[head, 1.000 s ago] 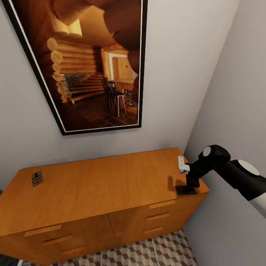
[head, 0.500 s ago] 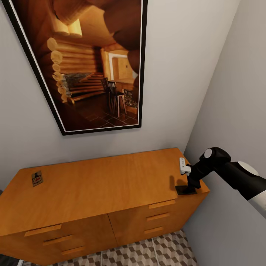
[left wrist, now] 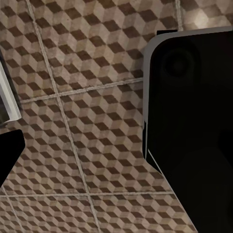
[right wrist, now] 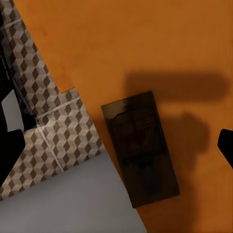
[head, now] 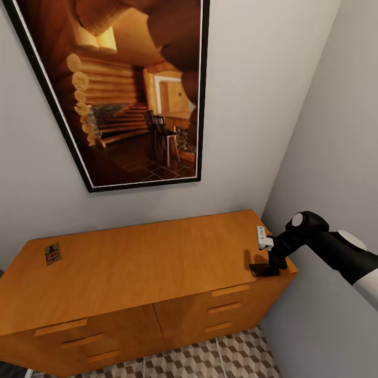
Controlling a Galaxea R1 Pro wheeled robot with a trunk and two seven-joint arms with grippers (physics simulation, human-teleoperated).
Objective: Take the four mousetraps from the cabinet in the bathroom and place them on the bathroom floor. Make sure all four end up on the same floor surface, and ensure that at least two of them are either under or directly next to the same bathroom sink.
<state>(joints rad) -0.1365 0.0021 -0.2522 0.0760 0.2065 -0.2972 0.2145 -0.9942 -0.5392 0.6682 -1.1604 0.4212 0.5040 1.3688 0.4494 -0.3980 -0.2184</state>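
Right wrist view puts your right claw [right wrist: 121, 141] straight above a mousetrap [right wrist: 140, 145], which lies flat at the very edge of the cabinet [right wrist: 145, 43] top, sitting in the arm's shadow. One dark fingertip [right wrist: 10, 155] pokes in at one side of the picture and another at the opposite side, so the jaws are spread wide with the trap between them and not gripped. Past that edge you get a strip of bathroom floor [right wrist: 53, 126] and grey wall.

From the head view, the right claw [head: 265, 260] hangs over the cabinet's right front corner, tucked close to the side wall, with that trap [head: 261, 270] showing as a dark patch under it. A second mousetrap [head: 52, 253] lies well apart, by the far left back corner. Behind the cabinet hangs a big framed picture [head: 131, 89].

Left wrist view just looks down at cube-pattern tiles; the left claw is spread open.
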